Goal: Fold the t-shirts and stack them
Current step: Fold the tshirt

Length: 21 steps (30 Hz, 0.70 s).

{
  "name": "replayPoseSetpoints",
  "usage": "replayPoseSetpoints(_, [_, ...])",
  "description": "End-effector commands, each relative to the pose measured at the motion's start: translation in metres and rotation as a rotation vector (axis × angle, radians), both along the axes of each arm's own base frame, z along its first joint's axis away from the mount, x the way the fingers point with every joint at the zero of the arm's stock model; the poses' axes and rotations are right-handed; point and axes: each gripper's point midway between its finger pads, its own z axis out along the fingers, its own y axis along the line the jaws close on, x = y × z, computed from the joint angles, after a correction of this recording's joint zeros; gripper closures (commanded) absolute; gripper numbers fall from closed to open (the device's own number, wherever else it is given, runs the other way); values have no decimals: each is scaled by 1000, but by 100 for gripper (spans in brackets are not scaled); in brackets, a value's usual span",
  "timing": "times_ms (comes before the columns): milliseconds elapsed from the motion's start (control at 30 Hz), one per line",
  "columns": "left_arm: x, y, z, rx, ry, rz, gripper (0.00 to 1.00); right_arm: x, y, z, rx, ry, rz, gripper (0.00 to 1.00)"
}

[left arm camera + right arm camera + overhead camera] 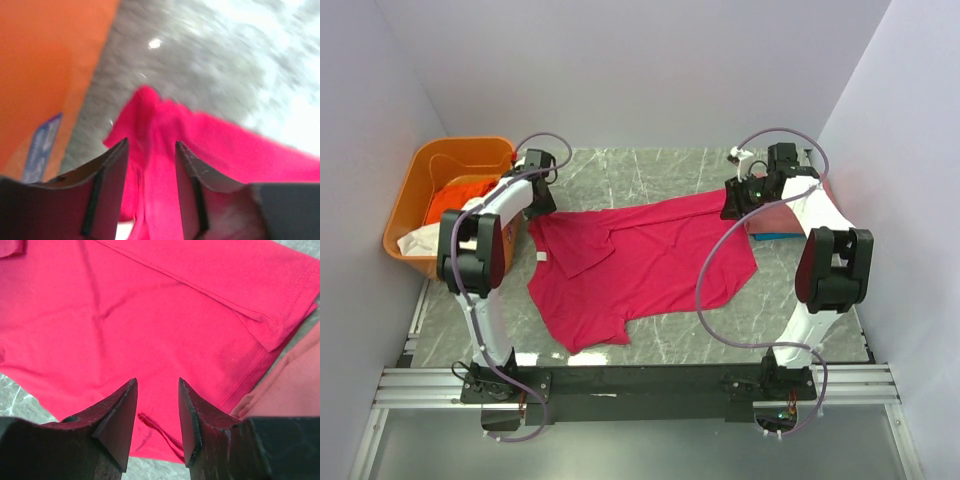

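Crimson t-shirt [640, 262] spread flat (rumpled edges), left claw [151, 142] and right claw [157, 381] both parted

Big crimson-pink t-shirt [640, 265] lies spread mostly flat across the middle of the table [670, 170], wrinkled, with a flap folded over near its left side. At its far right corner a salmon-pink shirt [788, 213] sits folded on a blue shirt [775, 237]. Over on the left, an orange shirt [455, 197] and a white shirt [418, 240] are heaped in the tub [440, 155].

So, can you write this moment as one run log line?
shirt: spread out | left gripper: open at shirt corner | right gripper: open over shirt
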Motion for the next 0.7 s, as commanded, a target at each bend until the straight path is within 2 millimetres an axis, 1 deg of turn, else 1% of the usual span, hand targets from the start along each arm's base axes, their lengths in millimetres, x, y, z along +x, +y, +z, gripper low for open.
replayPoseSetpoints(0, [13, -22, 72, -113, -191, -119, 51, -7, -2, 28, -11, -78, 20, 55])
replayPoseSetpoints(67, [10, -30, 81, -149, -211, -157, 49, -11, -1, 30, -12, -75, 35, 55])
replayPoseSetpoints(100, [8, -32, 94, -159, -239, -171, 48, -16, -1, 31, -19, -74, 57, 55])
replayPoseSetpoints(167, [4, -34, 103, -169, -260, -187, 48, -24, 2, 33, -9, -73, 101, 53])
replayPoseSetpoints(200, [1, -36, 120, -181, -300, -205, 48, -32, 3, 35, -17, -80, 138, 53])
replayPoseSetpoints(233, [-4, -37, 121, -183, -305, -215, 48, -36, 5, 35, -15, -83, 162, 53])
replayPoseSetpoints(267, [-8, -38, 126, -191, -322, -224, 47, -42, 6, 33, -10, -79, 182, 52])
replayPoseSetpoints(300, [-11, -42, 145, -208, -382, -249, 46, -49, 7, 35, -21, -96, 219, 52])
replayPoseSetpoints(333, [-18, -42, 140, -210, -378, -266, 43, -57, 7, 31, -23, -87, 239, 53])
replayPoseSetpoints(367, [-25, -43, 152, -211, -412, -278, 41, -62, 8, 30, -24, -89, 257, 53])
replayPoseSetpoints(400, [-27, -45, 154, -223, -429, -292, 38, -68, 9, 31, -31, -94, 280, 52])
replayPoseSetpoints(433, [-33, -47, 148, -231, -415, -309, 38, -75, 9, 28, -26, -85, 297, 52])
replayPoseSetpoints(500, [-43, -52, 152, -248, -422, -348, 38, -90, 14, 30, -11, -94, 363, 53])
replayPoseSetpoints(533, [-51, -60, 146, -280, -412, -385, 38, -100, 16, 26, 3, -87, 388, 53])
replayPoseSetpoints(567, [-60, -64, 159, -300, -447, -418, 37, -107, 17, 31, -5, -137, 439, 53])
replayPoseSetpoints(600, [-68, -69, 162, -319, -462, -450, 37, -118, 21, 33, 14, -145, 471, 52])
replayPoseSetpoints(633, [-78, -74, 155, -343, -458, -479, 36, -130, 23, 27, 23, -145, 500, 53])
replayPoseSetpoints(667, [-90, -85, 159, -398, -466, -529, 35, -138, 24, 26, 22, -168, 536, 53])
